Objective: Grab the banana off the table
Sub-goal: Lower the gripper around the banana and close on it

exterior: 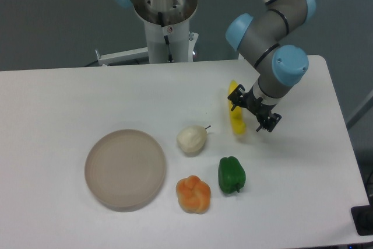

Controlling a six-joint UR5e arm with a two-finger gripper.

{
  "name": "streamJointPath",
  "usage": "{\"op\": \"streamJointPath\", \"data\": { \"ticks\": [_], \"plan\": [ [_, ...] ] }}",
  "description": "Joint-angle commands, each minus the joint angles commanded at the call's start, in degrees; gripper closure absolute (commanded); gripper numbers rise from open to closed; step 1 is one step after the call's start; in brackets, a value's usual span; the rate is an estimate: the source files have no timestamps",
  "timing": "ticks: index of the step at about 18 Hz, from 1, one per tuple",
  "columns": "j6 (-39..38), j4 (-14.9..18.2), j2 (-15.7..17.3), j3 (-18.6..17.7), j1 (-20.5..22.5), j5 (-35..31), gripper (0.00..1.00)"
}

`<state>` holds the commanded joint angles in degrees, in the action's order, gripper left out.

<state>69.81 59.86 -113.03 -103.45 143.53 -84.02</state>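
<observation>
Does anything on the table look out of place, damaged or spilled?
Nothing stands out. The banana lies on the table by the gripper; the plate, a pale fruit, an orange pepper and a green pepper sit apart, intact. No spill shows.

Banana [236, 116] right of pear [192, 140], two peppers [231, 174] in front, plate [125, 169] far left on table [52, 103]

No legible text, labels or numbers
</observation>
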Motion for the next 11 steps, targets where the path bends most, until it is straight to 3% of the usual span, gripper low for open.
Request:
{"op": "streamJointPath", "data": {
  "ticks": [3,11],
  "plan": [
    [-1.34,-3.34,-0.35,-1.40,-0.88,-0.17,0.00],
    [-0.46,-3.70,-0.44,-2.81,-0.88,-0.53,0.00]
  ]
}}
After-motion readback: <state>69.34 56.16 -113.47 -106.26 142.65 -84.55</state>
